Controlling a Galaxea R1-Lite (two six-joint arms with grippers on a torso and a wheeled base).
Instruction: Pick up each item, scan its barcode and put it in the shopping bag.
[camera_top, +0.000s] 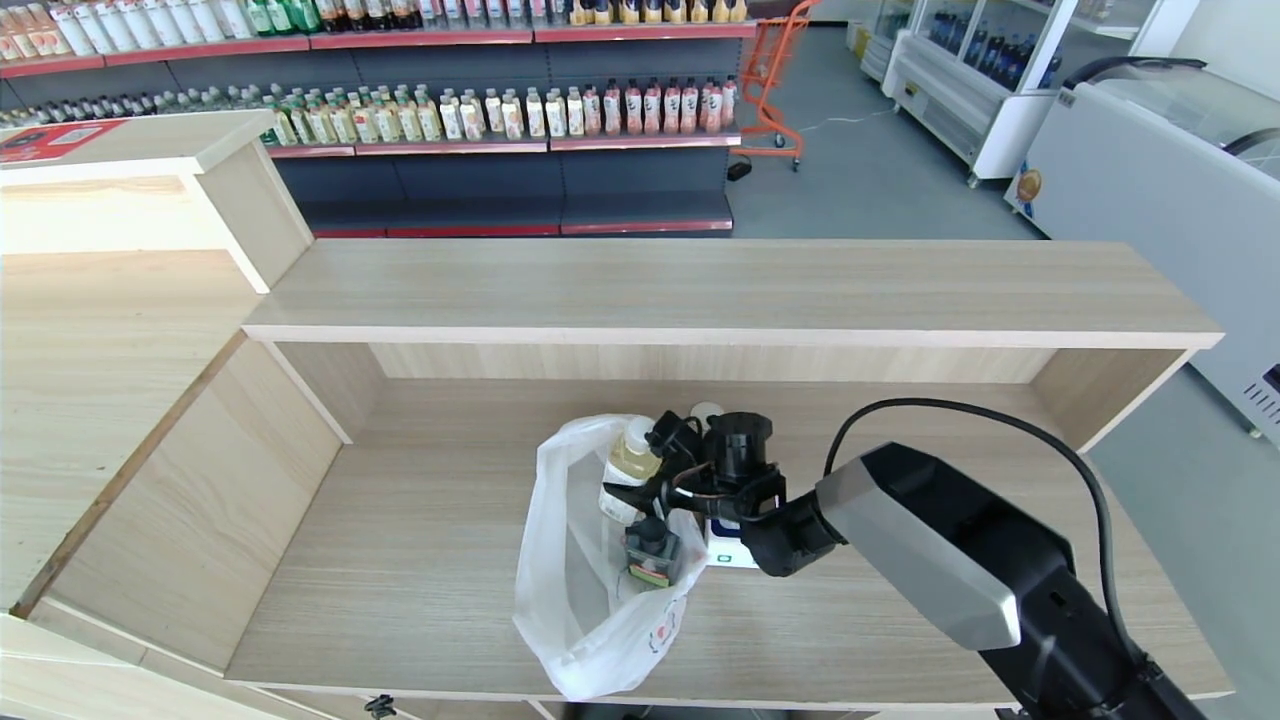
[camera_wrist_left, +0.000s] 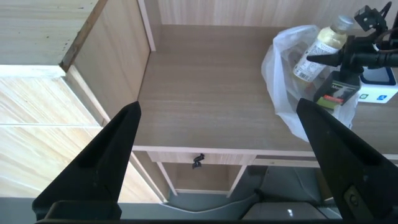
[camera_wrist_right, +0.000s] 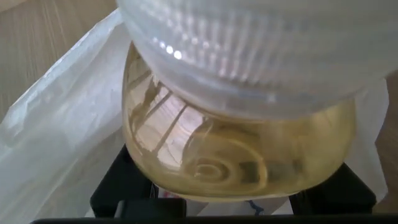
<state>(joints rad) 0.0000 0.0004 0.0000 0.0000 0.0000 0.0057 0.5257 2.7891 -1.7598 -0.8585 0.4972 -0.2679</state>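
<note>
Right gripper (camera_top: 640, 492), jaws opening on the bottle (camera_top: 628, 462), releases it tilted at the mouth of the shopping bag (camera_top: 575, 600) on the desk (camera_top: 400, 560). Full of liquid, with smooth stiff plastic walls, it is probably weighty and slippery, so hold it mid-body. Left gripper (camera_wrist_left: 219, 106): jaws spread, empty.

Left of the crumpled white plastic shopping bag (camera_top: 570, 600), the light wooden counter (camera_top: 400, 520) gives open passage up to its slanted side panel (camera_top: 220, 480). A raised wooden ledge (camera_top: 700, 290) tops the back wall. The bag's mouth is blocked by a clear bottle of pale yellow drink (camera_top: 628, 468) at the black right gripper (camera_top: 638, 492), whose grey-and-black arm (camera_top: 930, 550) crosses the right side.
</note>
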